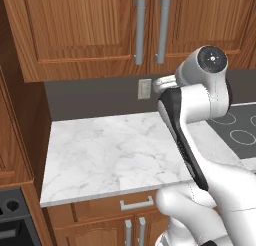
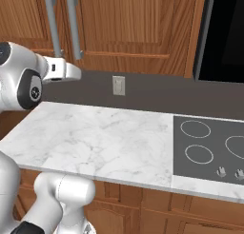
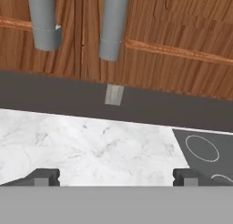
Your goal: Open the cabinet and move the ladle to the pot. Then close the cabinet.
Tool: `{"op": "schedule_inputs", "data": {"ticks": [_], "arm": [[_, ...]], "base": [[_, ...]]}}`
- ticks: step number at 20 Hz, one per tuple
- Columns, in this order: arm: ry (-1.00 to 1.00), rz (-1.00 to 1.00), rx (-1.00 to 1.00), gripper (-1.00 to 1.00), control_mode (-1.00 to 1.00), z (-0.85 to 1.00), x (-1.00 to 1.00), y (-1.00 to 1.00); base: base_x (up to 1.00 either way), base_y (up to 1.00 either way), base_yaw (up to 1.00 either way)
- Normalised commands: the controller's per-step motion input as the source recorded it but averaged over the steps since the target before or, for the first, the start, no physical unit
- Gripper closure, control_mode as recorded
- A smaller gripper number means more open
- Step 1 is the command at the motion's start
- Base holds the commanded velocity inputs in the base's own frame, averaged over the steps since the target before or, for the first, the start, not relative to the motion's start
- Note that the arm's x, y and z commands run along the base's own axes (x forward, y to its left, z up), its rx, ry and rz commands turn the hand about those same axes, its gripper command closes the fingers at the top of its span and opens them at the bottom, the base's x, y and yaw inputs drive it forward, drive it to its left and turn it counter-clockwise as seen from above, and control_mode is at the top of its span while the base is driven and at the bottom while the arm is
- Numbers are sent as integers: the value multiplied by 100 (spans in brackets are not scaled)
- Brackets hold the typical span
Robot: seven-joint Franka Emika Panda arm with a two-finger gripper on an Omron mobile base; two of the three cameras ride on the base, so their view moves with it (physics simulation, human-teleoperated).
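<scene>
Fingertips spread wide, nothing between them, both dark tips poking up at the bottom of the hand view with marble counter beyond. Gripper empty, aimed at the back wall and slightly up toward the cabinet.

Both cabinet doors shut, so step in hand judged to be the first one: reaching for a door handle. Two long grey bars side by side at the door seam: left handle and right handle, lower ends hanging just above the dark backsplash, with the wall outlet directly under the right one.

To do it well: pick one bar and commit (right handle sits nearer the gripper's centre line in the hand view). Raise the hand until the bar's lower stretch falls between the open tips, roll the wrist so the tips straddle the vertical bar from both sides, then advance squarely before closing. Avoid catching both bars at once, close neighbours as they are. Pull along the door's swing arc, not straight back.

Handles lie above and ahead of the tips, well apart, no contact yet. Cooktop off to the right; pot and ladle not made out.
</scene>
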Motion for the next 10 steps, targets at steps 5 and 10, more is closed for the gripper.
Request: {"op": "schedule_inputs", "data": {"ticks": [5, 10], "arm": [[-11, -3, 0, -100, -100, 44, 11, 2], [-4, -4, 2, -100, -100, 33, 29, 4]], "base": [[0, 0, 0], [0, 0, 0]]}}
